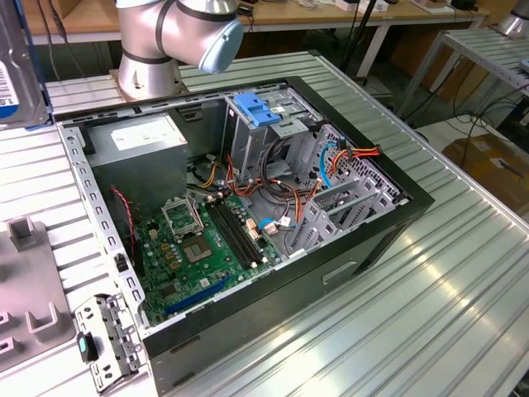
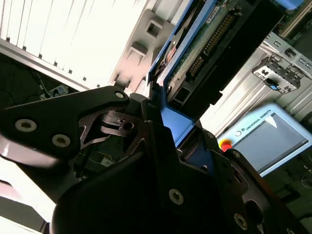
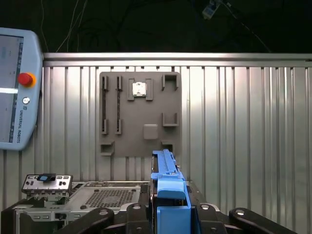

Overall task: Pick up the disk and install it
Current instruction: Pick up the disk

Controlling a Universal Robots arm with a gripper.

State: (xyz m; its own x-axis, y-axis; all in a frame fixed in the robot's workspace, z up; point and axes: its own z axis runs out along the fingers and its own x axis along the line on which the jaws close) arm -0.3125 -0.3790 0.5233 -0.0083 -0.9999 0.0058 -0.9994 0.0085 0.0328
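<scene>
The disk (image 3: 168, 180), a grey drive in a bright blue carrier frame, stands edge-on between my black fingers (image 3: 141, 214) in the first wrist view. My gripper (image 3: 170, 217) is shut on its upper end. The second wrist view shows the disk's circuit-board side (image 2: 209, 44) hanging from the gripper (image 2: 170, 126). At the exterior view's far left edge the disk (image 1: 12, 74) hangs in the air, apart from the open computer case (image 1: 397, 207). It is held above the grey fixture plate (image 3: 141, 114).
Inside the case stand a metal drive cage with a blue latch (image 1: 260, 112), a green motherboard (image 1: 198, 240) and loose cables. A small metal bracket (image 1: 103, 339) lies beside the case. A teach pendant (image 3: 14, 87) rests on the ribbed table by the fixture plate (image 1: 29, 281).
</scene>
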